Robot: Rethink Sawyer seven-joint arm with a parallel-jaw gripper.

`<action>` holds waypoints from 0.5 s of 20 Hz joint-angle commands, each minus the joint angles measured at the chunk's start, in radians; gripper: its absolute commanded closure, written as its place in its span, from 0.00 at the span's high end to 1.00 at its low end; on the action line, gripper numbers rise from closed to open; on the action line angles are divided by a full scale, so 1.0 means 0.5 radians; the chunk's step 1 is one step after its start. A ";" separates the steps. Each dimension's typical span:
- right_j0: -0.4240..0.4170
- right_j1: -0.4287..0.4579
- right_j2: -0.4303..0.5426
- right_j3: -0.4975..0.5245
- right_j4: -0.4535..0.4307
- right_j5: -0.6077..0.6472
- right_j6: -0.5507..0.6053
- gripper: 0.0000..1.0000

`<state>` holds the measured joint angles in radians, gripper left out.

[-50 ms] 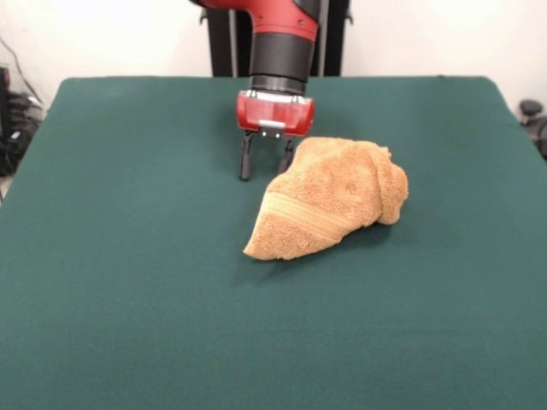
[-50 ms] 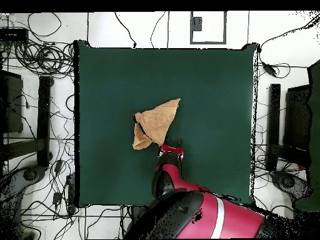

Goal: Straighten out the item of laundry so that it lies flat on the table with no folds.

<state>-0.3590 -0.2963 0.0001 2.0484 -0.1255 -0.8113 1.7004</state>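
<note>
the towel (image 1: pixel 329 196) lies bunched and folded near the middle of the green counter (image 1: pixel 128 282), well clear of every edge, with bare felt open on all sides. in the front view it forms a rough wedge, its long axis running from a narrow corner at lower left up to a thick rolled bulk at upper right; a woven stripe band crosses the lower part. overhead, the towel (image 2: pixel 156 122) tapers to a point away from the arm. the gripper (image 1: pixel 266 162) stands just behind the towel's far edge, fingers spread apart and pointing down, holding nothing, one finger (image 1: pixel 246 159) clear of the cloth, the other right at it.
</note>
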 commanded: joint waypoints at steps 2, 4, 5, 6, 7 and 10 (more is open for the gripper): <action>0.094 0.297 0.433 -0.358 0.119 -0.040 0.673 1.00; 0.110 0.317 0.439 -0.379 0.139 -0.058 0.688 1.00; 0.121 0.329 0.441 -0.390 0.153 -0.073 0.695 1.00; 0.128 0.337 0.441 -0.398 0.160 -0.082 0.699 1.00; 0.140 0.346 0.440 -0.408 0.175 -0.095 0.703 1.00; 0.158 0.351 0.436 -0.414 0.209 -0.103 0.698 1.00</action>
<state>-0.3567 -0.2587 -0.0006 2.0483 -0.1227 -0.9129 1.7414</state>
